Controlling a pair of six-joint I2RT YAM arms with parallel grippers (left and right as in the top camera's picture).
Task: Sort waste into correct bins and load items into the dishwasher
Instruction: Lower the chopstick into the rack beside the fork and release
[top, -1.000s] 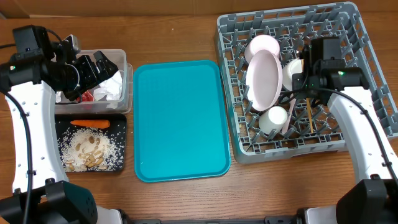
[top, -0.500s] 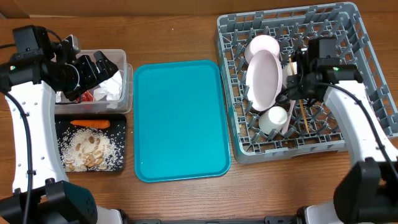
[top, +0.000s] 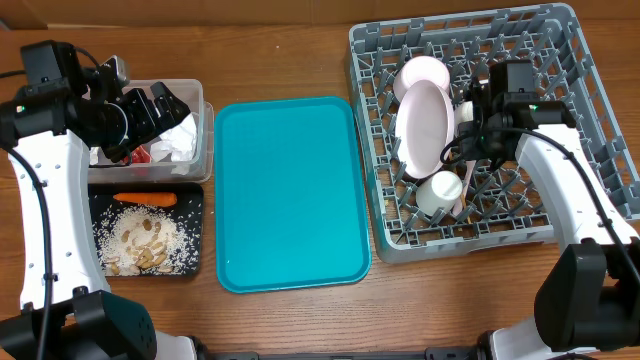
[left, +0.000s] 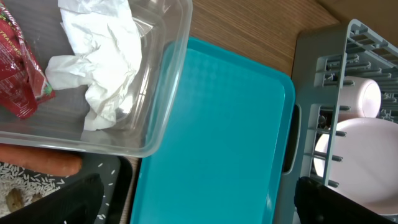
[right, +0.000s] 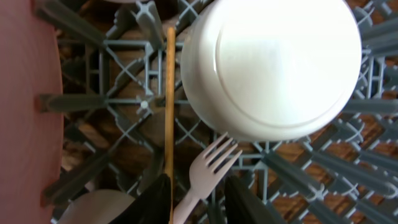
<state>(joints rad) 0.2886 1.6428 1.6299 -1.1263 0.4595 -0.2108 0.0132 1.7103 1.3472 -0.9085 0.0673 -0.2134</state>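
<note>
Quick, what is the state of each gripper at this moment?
Left gripper: open wide, holding nothing.
Right gripper: partly open; the white fork lies loose between its jaws, not pinched.

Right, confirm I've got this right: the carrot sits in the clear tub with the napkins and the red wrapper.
Wrong on the carrot: it lies in the black tray beside the crumbly bits, not in the clear tub. The napkins and red wrapper are in that tub, as the overhead view shows.
</note>
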